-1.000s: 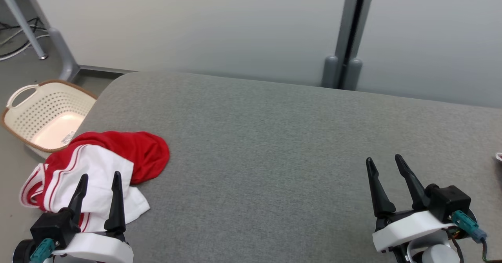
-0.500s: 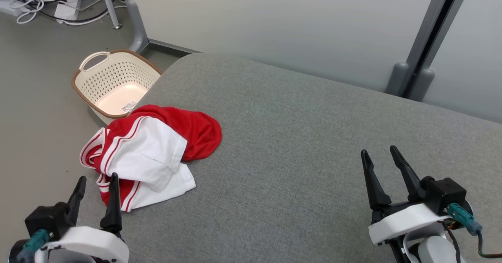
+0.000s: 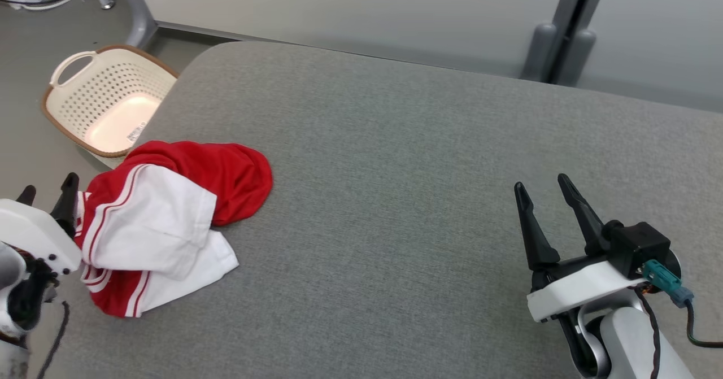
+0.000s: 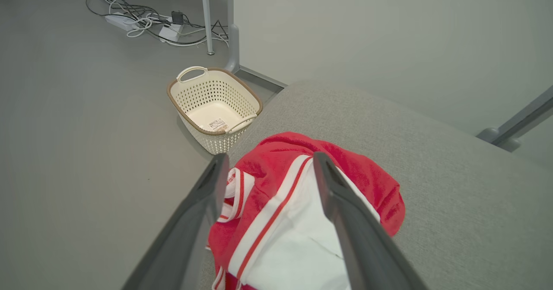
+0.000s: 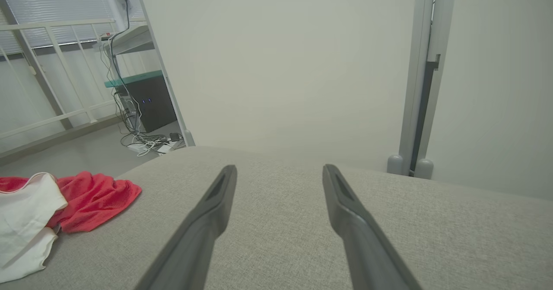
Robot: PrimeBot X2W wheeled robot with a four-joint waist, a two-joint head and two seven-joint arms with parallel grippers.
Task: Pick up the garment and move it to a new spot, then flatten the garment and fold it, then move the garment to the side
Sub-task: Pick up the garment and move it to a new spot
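Hovering at the bench's (image 3: pixel 395 142) left edge, the left gripper (image 3: pixel 48 186) held its jaws apart beside the crumpled garment (image 3: pixel 169 198); the right gripper (image 3: pixel 539 182), jaws likewise apart, stood well clear. A deep pinch on a bunched fold looked wisest.

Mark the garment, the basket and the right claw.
garment (image 3: pixel 152 226), head view, white panel in its middle.
basket (image 3: pixel 96 88), head view, perforated inner wall.
right claw (image 3: pixel 539 182), head view, midway between its fingertips.
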